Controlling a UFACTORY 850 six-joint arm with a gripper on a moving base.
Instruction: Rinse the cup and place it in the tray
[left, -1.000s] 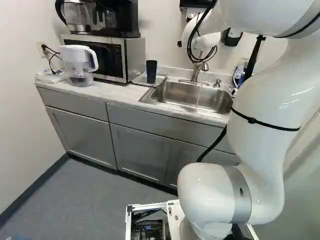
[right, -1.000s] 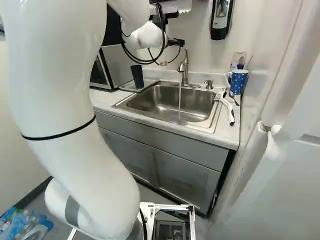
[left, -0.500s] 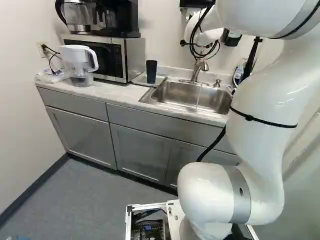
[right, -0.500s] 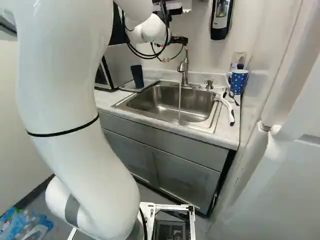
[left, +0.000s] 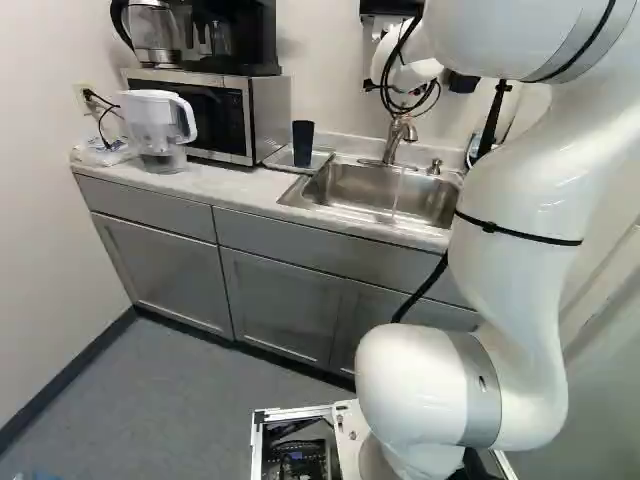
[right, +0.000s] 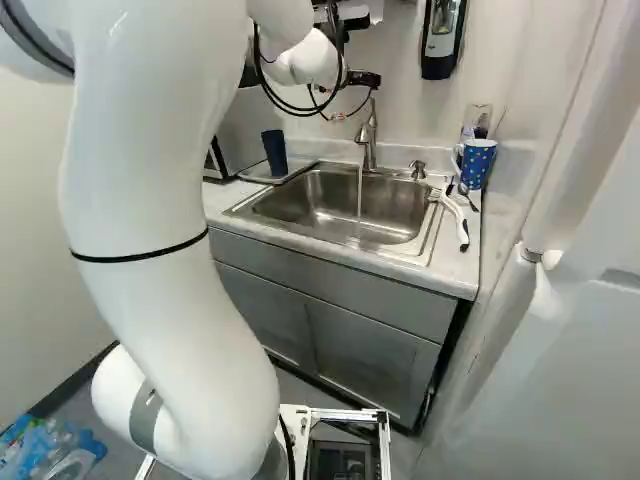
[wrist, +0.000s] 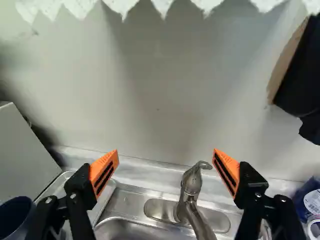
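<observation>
In the right base view my gripper (right: 364, 79) is partly hidden by the wrist, high above the faucet (right: 368, 140). The wrist view shows the gripper (wrist: 165, 172) open and empty, fingers toward the wall, the faucet (wrist: 192, 187) lower between them. A dark blue cup (left: 303, 143) stands upright on the tray (left: 282, 159), left of the sink (left: 345, 180). In the wrist view this cup (wrist: 14, 216) is beyond one finger, to the side. A thin stream of water (right: 359, 200) runs into the sink. A blue dotted mug (right: 478, 163) stands right of the sink.
A microwave (left: 222, 118) with a coffee maker on top and a white pitcher (left: 160, 128) stand left of the tray. A white-handled brush (right: 456, 220) lies at the sink's right edge. A soap dispenser (right: 443, 38) hangs on the wall above.
My wrist and gripper have shifted slightly to the right above the faucet, and the upper arm has swung. The cup, tray and base stay where they were.
</observation>
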